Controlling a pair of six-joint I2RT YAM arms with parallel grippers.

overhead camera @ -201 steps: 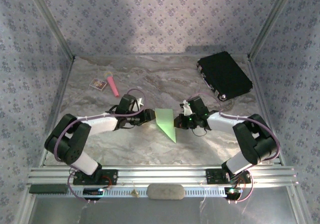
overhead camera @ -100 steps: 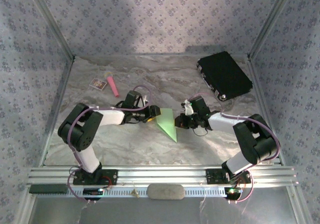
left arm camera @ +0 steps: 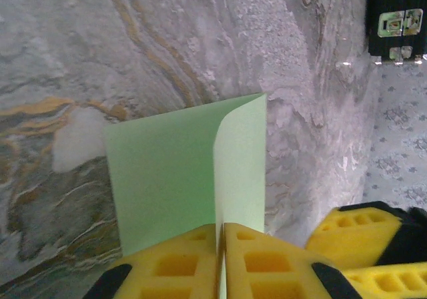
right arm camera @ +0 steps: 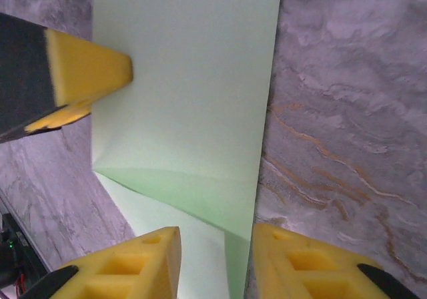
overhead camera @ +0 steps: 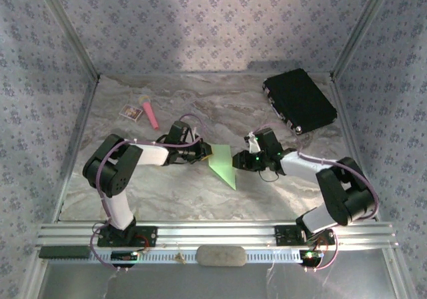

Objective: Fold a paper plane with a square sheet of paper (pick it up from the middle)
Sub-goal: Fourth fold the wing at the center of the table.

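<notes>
ITEM: lime-green thin paper sheet [overhead camera: 222, 163], creased into a pointed wedge, over centre of grey marbled tabletop [overhead camera: 200, 105] | left gripper [left arm camera: 220, 229]: pinched tight on fold | right gripper [right arm camera: 215, 235]: parted narrowly astride edge, not clamping | PROGRESS: judged partway; wing folds outstanding

Over to the counter [overhead camera: 187, 192] now: grey marble pattern, streaked with brown and orange veins, pale beneath the left end effector [overhead camera: 202, 153] and the right end effector [overhead camera: 237, 160]. Beyond the right end effector and off to its right, flat on the surface, a black case [overhead camera: 299, 101], set at an angle. Beyond the left end effector and out to its left, a pink stick [overhead camera: 151, 113] with a yellow tip, lying flat. Just beside that, farther still from the end effector, a small white card [overhead camera: 131, 113]; touching the stick or not, hard to call.
</notes>
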